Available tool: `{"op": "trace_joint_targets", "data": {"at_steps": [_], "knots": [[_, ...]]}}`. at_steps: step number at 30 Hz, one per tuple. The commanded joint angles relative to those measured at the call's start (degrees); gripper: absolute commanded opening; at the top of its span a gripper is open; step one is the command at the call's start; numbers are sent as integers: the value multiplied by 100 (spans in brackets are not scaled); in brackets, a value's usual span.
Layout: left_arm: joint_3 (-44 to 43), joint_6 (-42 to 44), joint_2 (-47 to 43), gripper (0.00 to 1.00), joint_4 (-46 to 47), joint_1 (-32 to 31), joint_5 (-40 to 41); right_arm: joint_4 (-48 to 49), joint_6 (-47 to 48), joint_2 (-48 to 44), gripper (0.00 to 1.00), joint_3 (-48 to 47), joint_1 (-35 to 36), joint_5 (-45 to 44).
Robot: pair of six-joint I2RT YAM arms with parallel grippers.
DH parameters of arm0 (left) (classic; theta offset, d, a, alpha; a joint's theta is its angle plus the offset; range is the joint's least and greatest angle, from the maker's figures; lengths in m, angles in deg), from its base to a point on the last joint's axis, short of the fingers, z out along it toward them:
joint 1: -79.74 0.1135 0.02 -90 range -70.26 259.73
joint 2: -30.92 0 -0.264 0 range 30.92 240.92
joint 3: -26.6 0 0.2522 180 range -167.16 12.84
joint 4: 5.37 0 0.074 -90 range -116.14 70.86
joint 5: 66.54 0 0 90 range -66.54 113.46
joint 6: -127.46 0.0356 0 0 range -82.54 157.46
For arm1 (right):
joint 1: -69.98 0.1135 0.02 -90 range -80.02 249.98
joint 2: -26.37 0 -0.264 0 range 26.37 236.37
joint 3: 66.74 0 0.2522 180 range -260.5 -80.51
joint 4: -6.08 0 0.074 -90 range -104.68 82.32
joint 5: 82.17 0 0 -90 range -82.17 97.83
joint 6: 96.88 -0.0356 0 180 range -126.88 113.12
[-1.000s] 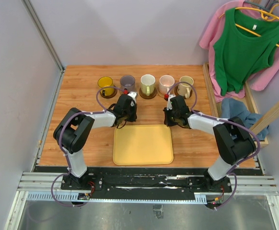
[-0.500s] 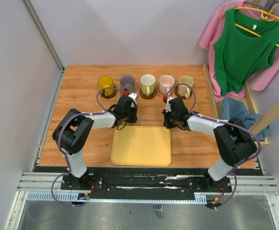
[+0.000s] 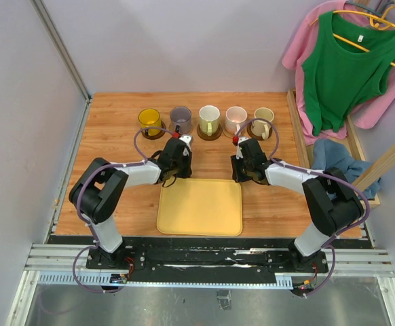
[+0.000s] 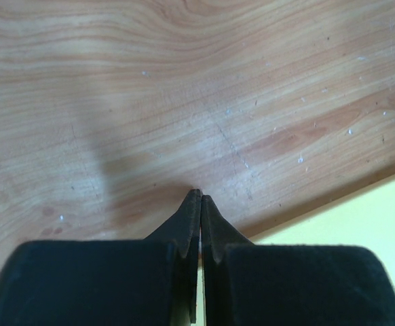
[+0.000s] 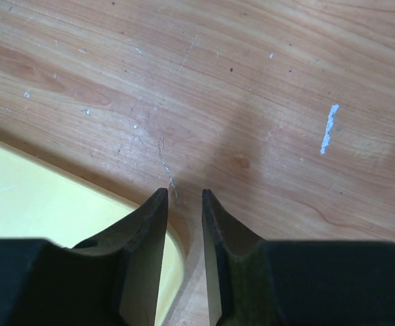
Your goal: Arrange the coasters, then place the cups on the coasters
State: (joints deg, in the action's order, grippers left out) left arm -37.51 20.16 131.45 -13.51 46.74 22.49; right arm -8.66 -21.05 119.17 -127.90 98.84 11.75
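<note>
Cream cup (image 3: 263, 115) (far row's right end) stands beyond right tool (image 5: 184, 195).

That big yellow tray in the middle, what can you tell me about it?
The yellow tray is a flat rectangle with rounded corners and a low rim, plastic-looking, empty. It lies on the wooden table, nearer than the row of mugs. The left end effector and right end effector hang at its far corners; contact cannot be told.
</note>
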Motion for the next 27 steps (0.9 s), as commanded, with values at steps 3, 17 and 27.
{"op": "trace_joint_targets", "data": {"at_steps": [3, 17, 27], "knots": [[245, -108, -257, 0, -595, -76, 105, -110, -11, -217, 33, -201, 70, -366], [341, -230, -463, 0, -674, -120, 156, -272, -37, -572, 50, -156, 70, -741], [421, -282, -543, 1, -631, -149, 284, -327, -40, -631, 51, -165, 70, -828]]}}
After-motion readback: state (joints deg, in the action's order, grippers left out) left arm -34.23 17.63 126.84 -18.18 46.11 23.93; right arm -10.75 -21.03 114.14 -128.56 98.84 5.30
